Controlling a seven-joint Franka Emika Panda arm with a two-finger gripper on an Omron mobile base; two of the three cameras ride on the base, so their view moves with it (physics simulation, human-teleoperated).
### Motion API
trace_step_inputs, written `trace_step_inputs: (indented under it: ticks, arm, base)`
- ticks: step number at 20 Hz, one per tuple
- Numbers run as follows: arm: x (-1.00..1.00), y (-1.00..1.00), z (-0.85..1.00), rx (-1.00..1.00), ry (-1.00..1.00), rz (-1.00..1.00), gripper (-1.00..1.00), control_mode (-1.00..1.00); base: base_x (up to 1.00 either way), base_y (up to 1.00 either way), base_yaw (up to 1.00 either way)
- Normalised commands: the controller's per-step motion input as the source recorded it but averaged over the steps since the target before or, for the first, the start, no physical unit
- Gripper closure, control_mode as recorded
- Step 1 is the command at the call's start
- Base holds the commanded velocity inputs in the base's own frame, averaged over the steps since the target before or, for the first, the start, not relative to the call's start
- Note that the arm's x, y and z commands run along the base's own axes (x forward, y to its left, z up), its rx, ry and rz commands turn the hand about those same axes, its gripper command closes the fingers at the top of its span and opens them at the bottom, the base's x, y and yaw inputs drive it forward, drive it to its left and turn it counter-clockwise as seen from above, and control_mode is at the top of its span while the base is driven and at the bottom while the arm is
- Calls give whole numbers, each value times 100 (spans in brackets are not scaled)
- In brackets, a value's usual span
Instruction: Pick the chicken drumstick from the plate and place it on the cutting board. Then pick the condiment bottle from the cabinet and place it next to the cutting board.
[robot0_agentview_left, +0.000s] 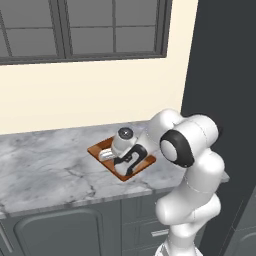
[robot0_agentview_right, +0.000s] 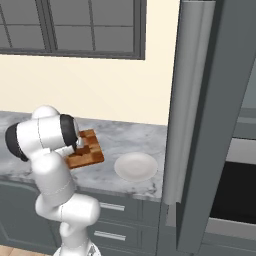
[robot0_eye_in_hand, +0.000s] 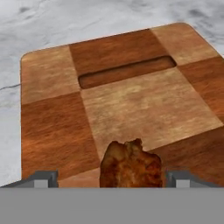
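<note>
— Closest to the hand camera?
— Reddish-brown, lumpy meat: the chicken drumstick lies on the cutting board, between the two grey fingertips, which stand wide apart at either side and do not touch it. So the gripper is released. The board is wood, checkered in light and dark squares, with rounded corners and a long oval groove cut near its far edge. Veined grey marble shows beyond it.

— And from the left base camera?
— White arm segments with a dark joint bulk up in front. Past them the gripper points down at the cutting board, hiding most of it. The board sits on the marble counter, under a dark-framed window, beside the tall dark cabinet.

— Right base camera?
— Again the arm blocks part of the board. Just right of it on the counter sits the plate, white, round, shallow, bare. Further right stands the cabinet's grey door panel; drawers with silver handles run below the counter.
</note>
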Motion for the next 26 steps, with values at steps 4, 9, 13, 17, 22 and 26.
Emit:
trace_step_inputs:
  ticks: [4,9,13,17,22,26]
  arm:
    - [-9,-12,47,2,0,0,-100,-100]
    - [-8,-15,54,3,0,0,-100,-100]
    - [0,-24,64,3,1,-2,-100,-100]
    - [0,-20,68,1,1,-1,-100,-100]
    - [-3,-11,52,0,0,0,-100,-100]
    - [-16,0,36,0,0,0,-100,-100]
  base:
    - [0,0,0]
    - [0,0,0]
    - [0,0,0]
    - [0,0,0]
    - [0,0,0]
    - [0,0,0]
